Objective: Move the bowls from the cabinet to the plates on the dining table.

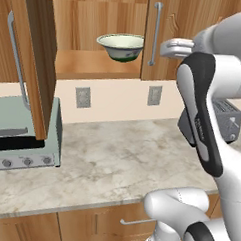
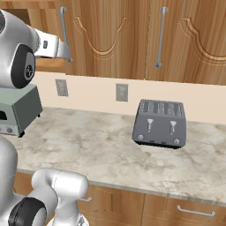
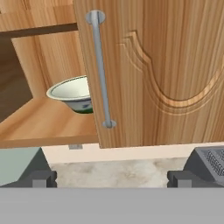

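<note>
A cream-white bowl (image 1: 120,46) with a green band stands upright on the open shelf of the cabinet (image 1: 95,66). In the hand view the bowl (image 3: 72,92) is partly hidden behind the closed right door (image 3: 166,70). My gripper (image 1: 165,48) hangs in front of that closed door, right of the bowl and apart from it. Its fingertips (image 3: 41,178) are spread wide in the hand view, so the gripper (image 3: 111,179) is open and holds nothing. From the right base view the gripper (image 2: 66,53) sits at the upper left. The plates and the dining table are out of view.
The cabinet's left door (image 1: 33,63) swings out over a grey-green toaster oven (image 1: 21,137). A long silver handle (image 3: 99,70) runs down the closed door. A dark toaster (image 2: 160,123) stands on the marble counter (image 2: 88,145), with wall outlets (image 2: 122,92) behind.
</note>
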You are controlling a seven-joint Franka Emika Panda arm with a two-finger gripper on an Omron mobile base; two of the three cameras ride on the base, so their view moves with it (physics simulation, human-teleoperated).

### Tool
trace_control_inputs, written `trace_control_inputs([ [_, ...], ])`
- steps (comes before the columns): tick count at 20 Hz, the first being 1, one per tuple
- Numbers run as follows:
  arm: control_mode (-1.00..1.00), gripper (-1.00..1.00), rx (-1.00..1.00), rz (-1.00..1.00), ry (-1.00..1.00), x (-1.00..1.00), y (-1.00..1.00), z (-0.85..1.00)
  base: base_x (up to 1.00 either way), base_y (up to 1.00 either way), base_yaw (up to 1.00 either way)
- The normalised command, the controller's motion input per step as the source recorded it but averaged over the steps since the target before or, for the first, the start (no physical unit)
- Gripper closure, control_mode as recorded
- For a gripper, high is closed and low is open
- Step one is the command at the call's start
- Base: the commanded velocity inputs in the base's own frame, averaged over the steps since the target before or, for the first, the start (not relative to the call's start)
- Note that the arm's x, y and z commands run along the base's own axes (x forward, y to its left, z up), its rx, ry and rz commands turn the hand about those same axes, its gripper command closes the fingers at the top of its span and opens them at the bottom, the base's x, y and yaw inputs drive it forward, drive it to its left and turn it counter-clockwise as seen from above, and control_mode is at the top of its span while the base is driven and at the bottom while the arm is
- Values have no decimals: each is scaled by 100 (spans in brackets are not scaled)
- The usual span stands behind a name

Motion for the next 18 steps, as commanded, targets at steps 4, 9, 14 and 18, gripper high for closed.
trace_control_inputs([
  [4,-100,-100,0,0,1,26,0,0,0,0,0],
  [9,-100,-100,3,0,2,51,0,0,0,0,0],
  [14,-100,-100,9,0,0,39,0,0,0,0,0],
  [18,-100,-100,6,0,0,24,0,0,0,0,0],
])
